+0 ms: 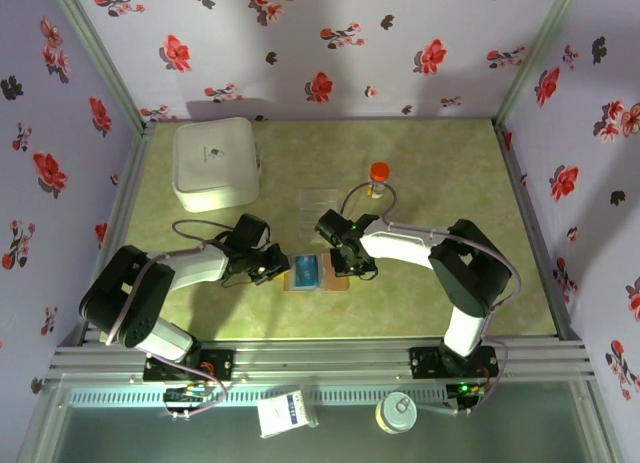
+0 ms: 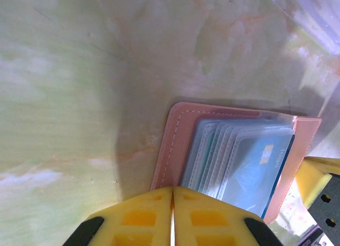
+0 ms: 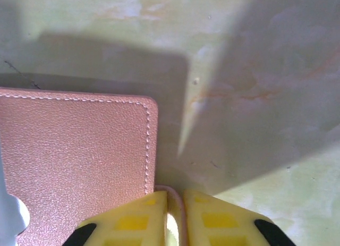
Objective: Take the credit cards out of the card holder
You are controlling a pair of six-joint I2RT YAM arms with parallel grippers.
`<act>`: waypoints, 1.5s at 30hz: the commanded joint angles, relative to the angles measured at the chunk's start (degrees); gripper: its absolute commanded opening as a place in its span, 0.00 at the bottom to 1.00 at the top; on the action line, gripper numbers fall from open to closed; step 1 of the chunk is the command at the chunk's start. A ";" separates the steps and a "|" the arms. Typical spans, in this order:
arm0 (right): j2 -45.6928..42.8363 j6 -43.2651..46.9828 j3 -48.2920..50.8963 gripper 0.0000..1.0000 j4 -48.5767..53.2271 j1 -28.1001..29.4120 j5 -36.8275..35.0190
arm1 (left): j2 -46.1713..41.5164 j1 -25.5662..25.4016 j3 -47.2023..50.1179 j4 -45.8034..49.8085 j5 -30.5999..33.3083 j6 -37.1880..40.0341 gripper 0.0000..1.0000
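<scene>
The card holder [image 1: 337, 281] lies open and flat on the green marbled desk [image 1: 440, 163], near the front edge and between the two arms. Its credit cards [image 1: 306, 271] sit in clear sleeves on the left half, overlapped like a fan, a blue one on top. In the left wrist view the cards [image 2: 255, 161] are tucked inside the holder's [image 2: 169, 145] stitched pink border. The left claw [image 2: 172, 209] is clenched, its yellow fingers pressed together with nothing seen between them, the tips just at the holder's edge. From above, this left claw [image 1: 272, 267] is just beside the card side. The right claw [image 1: 350, 267] is at the pink flap; its wrist view shows the fingers [image 3: 133, 219] almost together, with the holder's thin strap between them. A clear tray [image 1: 320, 198], an orange-capped bottle [image 1: 379, 178] and a white box [image 1: 215, 163] stand farther back.
</scene>
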State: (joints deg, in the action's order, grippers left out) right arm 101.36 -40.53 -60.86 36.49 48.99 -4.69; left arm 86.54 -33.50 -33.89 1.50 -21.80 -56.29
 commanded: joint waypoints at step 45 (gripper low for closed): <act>-6.12 -1.57 4.91 0.34 3.65 -4.08 -2.42 | -1.83 0.77 -3.01 5.16 0.50 1.49 0.10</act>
State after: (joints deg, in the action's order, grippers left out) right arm 97.08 -41.95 -56.07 37.85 45.69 -6.85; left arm 86.43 -33.21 -35.00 3.40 -21.56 -56.40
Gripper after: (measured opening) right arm 0.339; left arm 0.094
